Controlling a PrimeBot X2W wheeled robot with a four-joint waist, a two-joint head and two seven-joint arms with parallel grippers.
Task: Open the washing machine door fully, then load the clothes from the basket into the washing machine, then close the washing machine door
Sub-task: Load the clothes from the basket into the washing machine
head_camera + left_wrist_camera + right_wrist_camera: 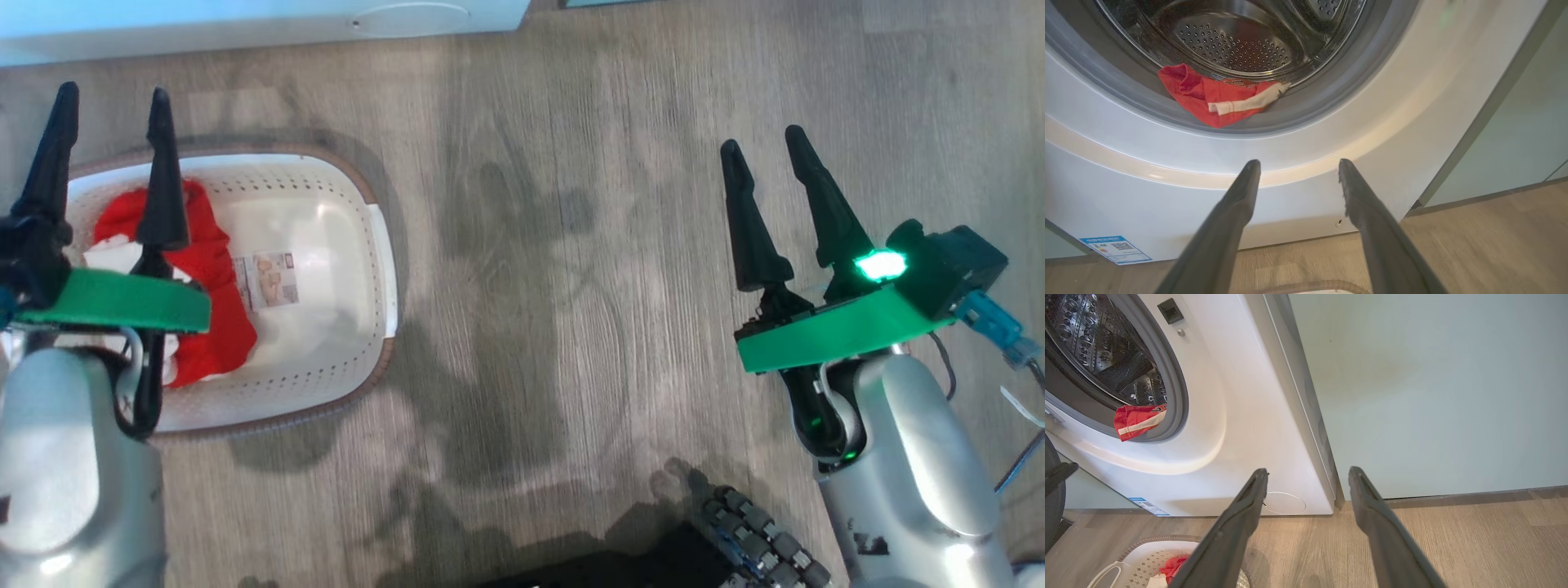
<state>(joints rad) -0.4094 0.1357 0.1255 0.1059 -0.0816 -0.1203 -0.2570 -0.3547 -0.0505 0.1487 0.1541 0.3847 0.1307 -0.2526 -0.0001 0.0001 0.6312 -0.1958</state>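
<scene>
**Head view.** The basket [335,343] sits on the wood floor [555,245] at the left. Its far rim is near the base of the washing machine [245,24], which runs along the top border. Open floor extends from the basket's right rim to the right gripper [761,137]. The clothes [214,269], red with some white, lie in the basket's left half beside a paper label [273,280]. The left gripper [113,90] hangs above the basket's left part, fingers spread and empty, pointing toward the machine. The right gripper hangs over bare floor, well apart from the basket, fingers likewise spread and empty. A dark part of the robot's base [759,547] lies at the lower border.

**Left wrist view.** The fingers are parted with nothing between them. They aim at the machine's white front panel below the uncovered mouth of the drum [1237,45]. A red-and-white garment [1216,102] drapes over the grey seal [1331,90] at the mouth's lower lip. A blue sticker [1114,249] marks the panel's lower left. A teal cabinet [1515,134] adjoins the machine on the right.

**Right wrist view.** The parted, empty fingers aim at the machine's lower right corner, where the round flap [1284,503] sits just beside one fingertip. The cabinet face stands to the right. The basket shows at the lower left with the clothes inside. A dark curved shape [1051,506] at the left border is too cropped to identify.
</scene>
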